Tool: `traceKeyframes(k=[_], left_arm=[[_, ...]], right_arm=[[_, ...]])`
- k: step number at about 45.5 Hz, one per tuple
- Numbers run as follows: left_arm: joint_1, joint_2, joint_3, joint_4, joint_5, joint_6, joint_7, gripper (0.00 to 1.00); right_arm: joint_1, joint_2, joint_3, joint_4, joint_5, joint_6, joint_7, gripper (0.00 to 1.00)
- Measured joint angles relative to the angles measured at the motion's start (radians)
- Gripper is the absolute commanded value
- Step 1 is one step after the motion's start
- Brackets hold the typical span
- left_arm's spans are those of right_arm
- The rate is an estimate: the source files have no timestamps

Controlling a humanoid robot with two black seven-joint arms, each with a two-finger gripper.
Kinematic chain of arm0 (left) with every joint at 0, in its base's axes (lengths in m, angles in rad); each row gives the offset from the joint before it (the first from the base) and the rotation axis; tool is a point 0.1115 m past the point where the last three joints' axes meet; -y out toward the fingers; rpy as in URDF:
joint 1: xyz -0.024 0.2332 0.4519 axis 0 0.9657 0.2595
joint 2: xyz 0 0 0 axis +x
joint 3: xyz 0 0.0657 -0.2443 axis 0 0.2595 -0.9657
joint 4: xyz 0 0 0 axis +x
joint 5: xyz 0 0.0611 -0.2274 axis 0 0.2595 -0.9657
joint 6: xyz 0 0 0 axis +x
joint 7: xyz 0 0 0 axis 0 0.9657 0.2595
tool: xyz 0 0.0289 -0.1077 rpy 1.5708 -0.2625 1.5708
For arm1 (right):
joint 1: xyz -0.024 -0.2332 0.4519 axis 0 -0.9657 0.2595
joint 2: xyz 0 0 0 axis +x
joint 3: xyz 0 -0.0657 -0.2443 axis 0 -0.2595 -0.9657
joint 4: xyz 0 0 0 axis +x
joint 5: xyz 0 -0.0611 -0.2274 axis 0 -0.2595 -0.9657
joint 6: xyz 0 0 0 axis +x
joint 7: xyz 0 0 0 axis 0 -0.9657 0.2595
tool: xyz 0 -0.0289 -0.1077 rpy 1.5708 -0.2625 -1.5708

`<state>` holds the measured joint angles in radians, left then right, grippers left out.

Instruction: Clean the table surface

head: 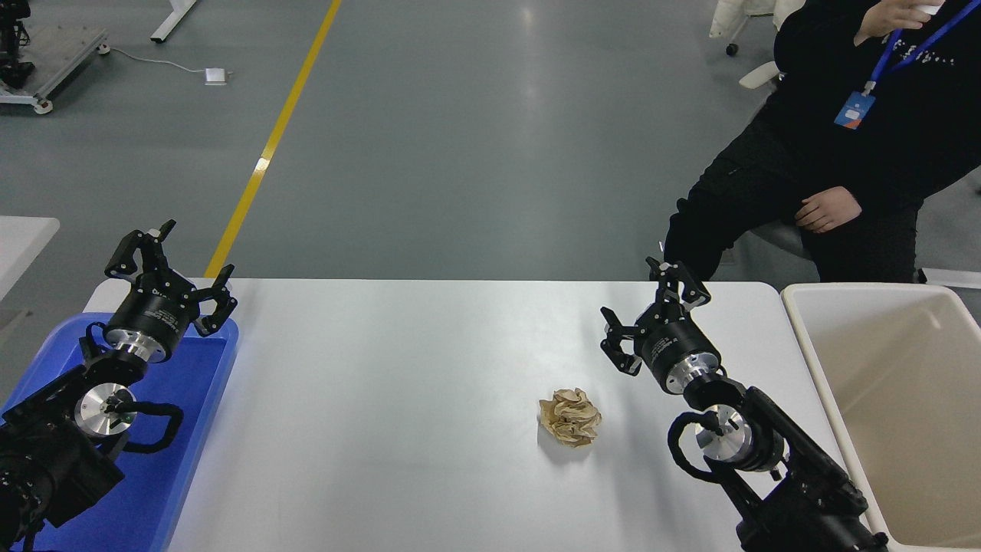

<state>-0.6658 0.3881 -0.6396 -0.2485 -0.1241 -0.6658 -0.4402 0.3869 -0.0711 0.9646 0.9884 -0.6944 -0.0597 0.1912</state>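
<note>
I'm seeing a blue tray [195, 429] sitting at the lower left & a beige bin [904, 414] standing at the right edge, w/ a crumpled brown paper ball [569, 416] lying approx. midway between them, nearer the bin, touching neither. On the far side a person in black clothing [843, 153] is sitting on a chair at top right, wearing a blue lanyard w/ a badge [854, 111], one hand [826, 208] resting on a thigh. I'm also getting grey floor w/ a yellow line [272, 138] running diagonally across it, plus a small white box [215, 75] on a cable lying at top left.
</note>
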Motion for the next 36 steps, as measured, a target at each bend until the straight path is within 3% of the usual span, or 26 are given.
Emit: traceKeyframes(k=[17,36], left_arm=[[0.0,0.0,0.0,0.0,0.0,0.0,0.0,1.0],[0.0,0.0,0.0,0.0,0.0,0.0,0.0,1.0]], right_arm=[[0.075,-0.236,-0.347,0.006,-0.218,-0.009,0.033,1.0],[0.371,-0.564,-0.725,0.21,-0.292,0.008,0.025,1.0]])
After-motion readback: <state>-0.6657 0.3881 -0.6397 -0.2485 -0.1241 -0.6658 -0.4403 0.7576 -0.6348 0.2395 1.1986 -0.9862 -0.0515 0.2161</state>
